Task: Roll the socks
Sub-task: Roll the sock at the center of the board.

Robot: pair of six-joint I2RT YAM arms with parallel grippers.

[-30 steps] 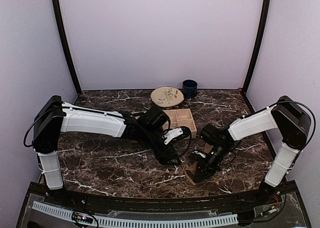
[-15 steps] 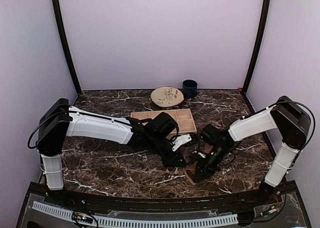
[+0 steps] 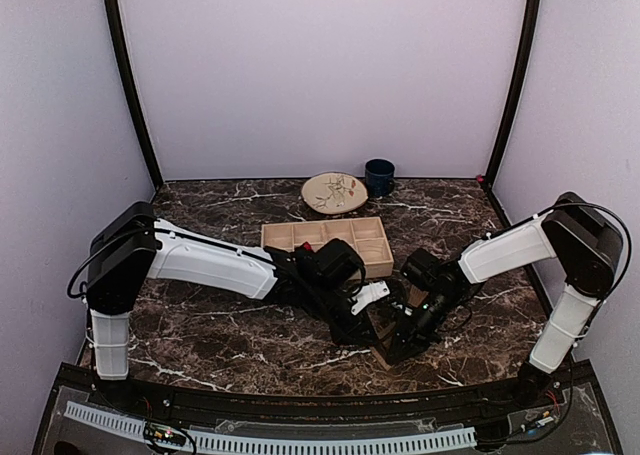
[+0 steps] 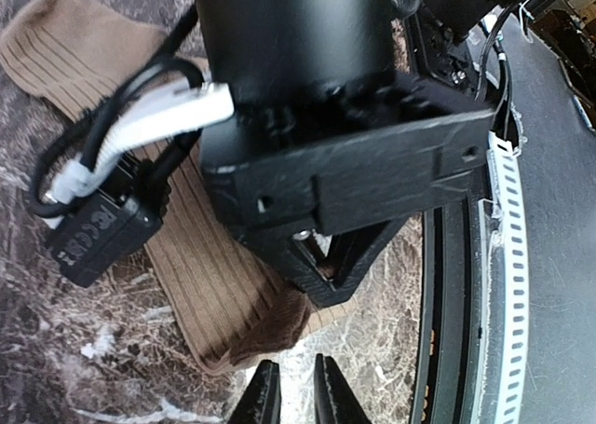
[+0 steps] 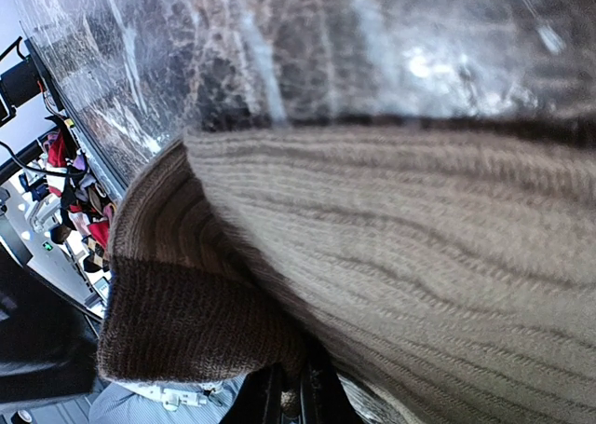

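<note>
The left arm [image 3: 210, 260] and right arm [image 3: 505, 247] wore white shells between black joints. The left claw [image 4: 291, 398] had two slim black fingers. Beyond their tips, the right arm's black housing [image 4: 345, 163] carried small screws, a white cable [image 4: 154, 121] and a black plug [image 4: 93, 233].

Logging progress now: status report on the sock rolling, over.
Right gripper shut on tan ribbed sock. Left gripper nearly closed at its edge, hold unclear. Grippers crowded together.

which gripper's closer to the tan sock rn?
Right. The right gripper is shut on the tan sock, fabric between its fingers. The left gripper sits at the sock's end, tips at its edge; contact unclear.
</note>
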